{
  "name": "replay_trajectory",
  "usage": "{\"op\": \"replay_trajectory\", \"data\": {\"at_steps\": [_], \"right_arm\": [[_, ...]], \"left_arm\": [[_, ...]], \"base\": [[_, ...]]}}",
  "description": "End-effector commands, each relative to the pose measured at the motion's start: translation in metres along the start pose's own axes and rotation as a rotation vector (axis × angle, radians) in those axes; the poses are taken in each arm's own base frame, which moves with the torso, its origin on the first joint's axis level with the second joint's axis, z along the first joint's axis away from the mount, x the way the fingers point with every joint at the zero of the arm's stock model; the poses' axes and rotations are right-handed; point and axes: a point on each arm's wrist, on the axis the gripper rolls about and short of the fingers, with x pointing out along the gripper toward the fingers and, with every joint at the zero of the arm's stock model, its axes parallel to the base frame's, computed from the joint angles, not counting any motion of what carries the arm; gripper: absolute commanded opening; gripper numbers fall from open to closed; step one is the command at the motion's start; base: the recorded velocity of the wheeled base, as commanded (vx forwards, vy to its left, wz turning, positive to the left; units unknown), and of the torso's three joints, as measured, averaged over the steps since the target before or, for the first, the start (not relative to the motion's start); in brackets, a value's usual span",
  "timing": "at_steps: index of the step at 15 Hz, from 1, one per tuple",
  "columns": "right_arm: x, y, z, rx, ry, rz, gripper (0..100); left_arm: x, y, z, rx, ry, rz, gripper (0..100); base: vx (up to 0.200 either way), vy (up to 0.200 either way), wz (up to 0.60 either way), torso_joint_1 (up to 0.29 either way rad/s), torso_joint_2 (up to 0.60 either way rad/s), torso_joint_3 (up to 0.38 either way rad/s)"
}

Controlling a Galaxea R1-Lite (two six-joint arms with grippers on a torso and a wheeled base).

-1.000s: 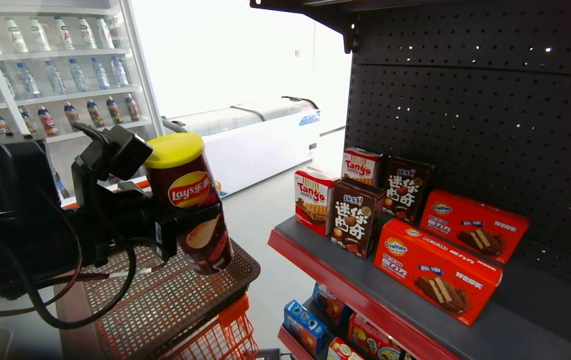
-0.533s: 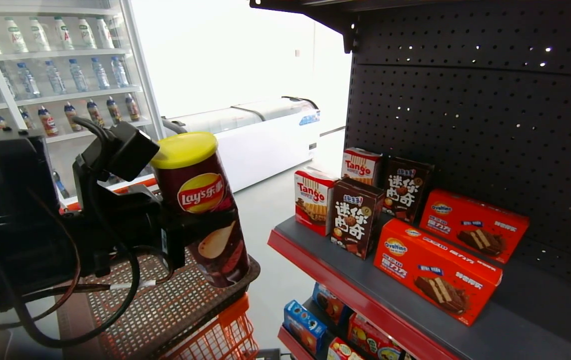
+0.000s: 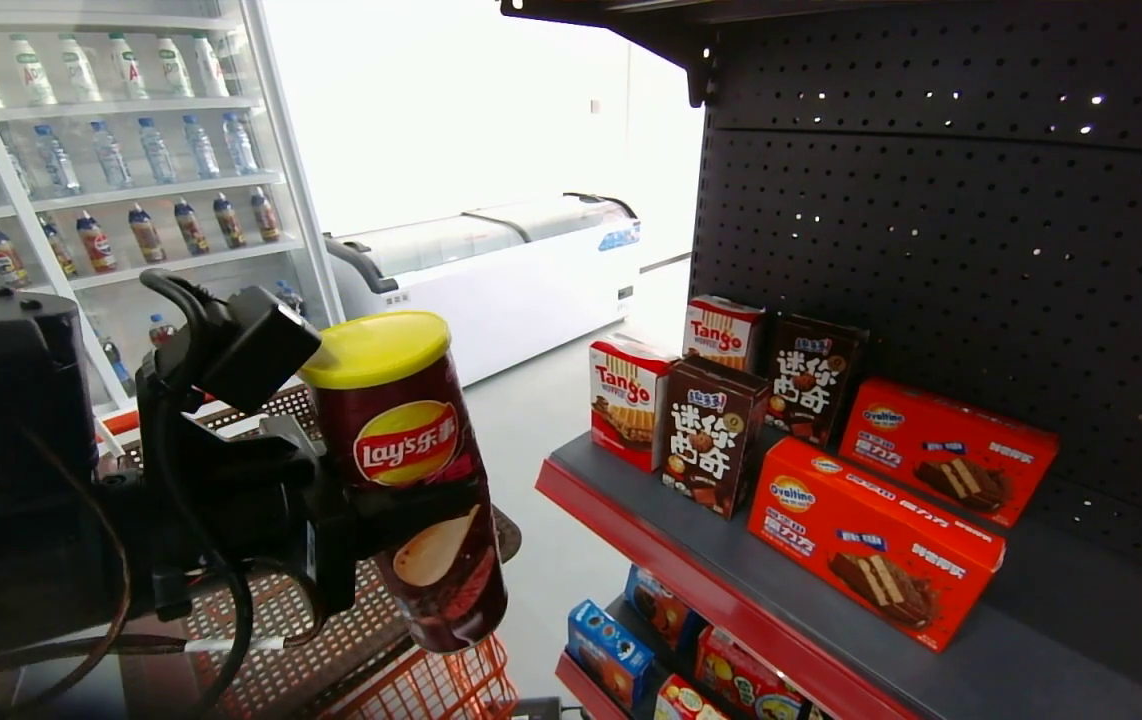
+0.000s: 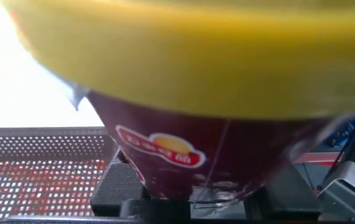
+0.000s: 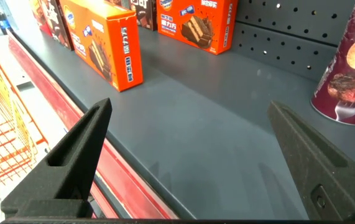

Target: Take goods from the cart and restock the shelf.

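Observation:
A dark red chips can (image 3: 401,470) with a yellow lid is held nearly upright in the air by my left gripper (image 3: 371,525), which is shut around its middle. It hangs above the cart's brown mesh top (image 3: 331,620), to the left of the grey shelf (image 3: 651,500). In the left wrist view the can (image 4: 196,155) is very close, with black fingers (image 4: 112,186) pressed on its sides. My right gripper (image 5: 189,162) stands open over a bare stretch of the shelf board (image 5: 214,124), nothing between its fingers.
Boxes of wafers and biscuits (image 3: 711,430) and two orange boxes (image 3: 871,540) stand on the shelf. Another chips can (image 5: 351,68) stands on the board beyond my right gripper. The orange cart basket (image 3: 441,685) lies below the mesh top. Coolers and a freezer stand behind.
My left arm has carried the can a little nearer to me, at about the same height. The boxes on the shelf have not moved.

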Motion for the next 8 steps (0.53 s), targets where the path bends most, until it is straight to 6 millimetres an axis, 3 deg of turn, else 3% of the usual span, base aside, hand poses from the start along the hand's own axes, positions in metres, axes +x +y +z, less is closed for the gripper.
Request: {"op": "replay_trajectory", "data": {"at_steps": [1,5,8], "right_arm": [[0.000,0.000,0.000,0.000,0.000,0.001,100],[0.000,0.000,0.000,0.000,0.000,0.003,100],[0.000,0.000,0.000,0.000,0.000,0.001,100]], "left_arm": [[-0.008,-0.010,-0.001,0.002,-0.012,-0.031,0],[-0.017,-0.020,-0.009,-0.050,-0.004,-0.066,0],[-0.018,-0.021,-0.009,-0.051,-0.005,-0.067,0]], "base": [[0.000,0.000,0.00,0.000,0.00,0.000],[0.000,0.000,0.00,0.000,0.00,0.000],[0.000,0.000,-0.60,0.007,0.00,0.001]]}}
